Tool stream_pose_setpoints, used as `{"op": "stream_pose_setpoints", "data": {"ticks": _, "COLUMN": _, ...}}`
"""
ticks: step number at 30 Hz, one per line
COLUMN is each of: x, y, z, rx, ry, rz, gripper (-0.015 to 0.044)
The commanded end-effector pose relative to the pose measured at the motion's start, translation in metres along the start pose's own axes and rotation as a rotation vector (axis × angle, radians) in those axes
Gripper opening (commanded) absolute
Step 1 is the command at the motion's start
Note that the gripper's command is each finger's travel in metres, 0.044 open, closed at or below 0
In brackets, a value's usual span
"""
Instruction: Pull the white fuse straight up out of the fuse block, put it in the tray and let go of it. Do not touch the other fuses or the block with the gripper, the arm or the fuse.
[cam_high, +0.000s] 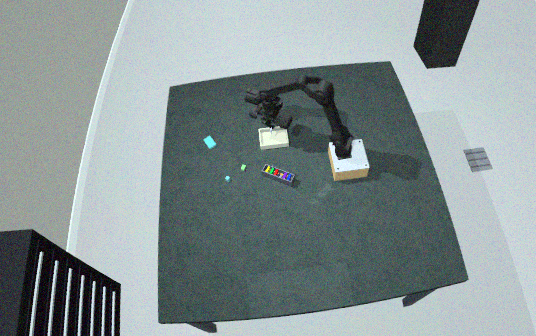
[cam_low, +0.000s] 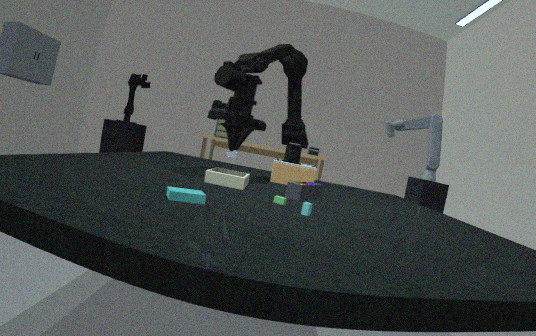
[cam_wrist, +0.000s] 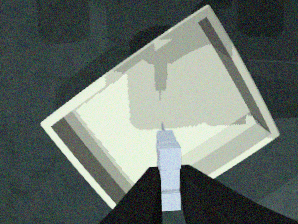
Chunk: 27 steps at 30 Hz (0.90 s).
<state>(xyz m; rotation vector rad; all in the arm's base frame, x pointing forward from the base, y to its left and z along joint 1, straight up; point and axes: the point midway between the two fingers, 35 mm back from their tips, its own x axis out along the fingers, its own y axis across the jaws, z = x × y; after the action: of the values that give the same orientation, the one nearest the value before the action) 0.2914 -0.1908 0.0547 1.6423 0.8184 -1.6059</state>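
Observation:
The white fuse (cam_high: 271, 129) (cam_low: 232, 154) (cam_wrist: 169, 155) is between the fingertips of my gripper (cam_high: 271, 126) (cam_low: 233, 149) (cam_wrist: 168, 175). The gripper is shut on it, points down and holds the fuse above the cream tray (cam_high: 275, 146) (cam_low: 225, 181) (cam_wrist: 77, 161). In the wrist view the fuse shows over the tray's floor, toward its lower wall, and shadows fall inside. The exterior view shows a gap between the fuse and the tray's rim. The fuse block (cam_high: 272, 176) (cam_low: 294, 191) stands apart from the gripper, with several coloured fuses in a row.
A teal block (cam_high: 209, 142) (cam_low: 186, 195) lies to one side of the tray. A small green block (cam_high: 243, 167) (cam_low: 279, 200) and a small cyan piece (cam_high: 227, 178) (cam_low: 306, 209) lie near the fuse block. The arm stands on a wooden base (cam_high: 350, 172) (cam_low: 287, 171).

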Motion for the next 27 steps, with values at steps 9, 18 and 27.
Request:
{"op": "stream_pose_setpoints", "data": {"ticks": 9, "x": 0.021, "y": -0.002, "z": 0.0, "rx": -0.003, "ry": 0.003, "rz": -0.008, "gripper": 0.0}}
{"op": "stream_pose_setpoints", "data": {"ticks": 18, "x": 0.032, "y": -0.003, "z": 0.0, "rx": -0.003, "ry": 0.003, "rz": -0.009, "gripper": 0.0}}
{"op": "stream_pose_setpoints", "data": {"ticks": 27, "x": 0.029, "y": -0.001, "z": 0.0, "rx": 0.0, "ry": 0.0, "rz": -0.005, "gripper": 0.021}}
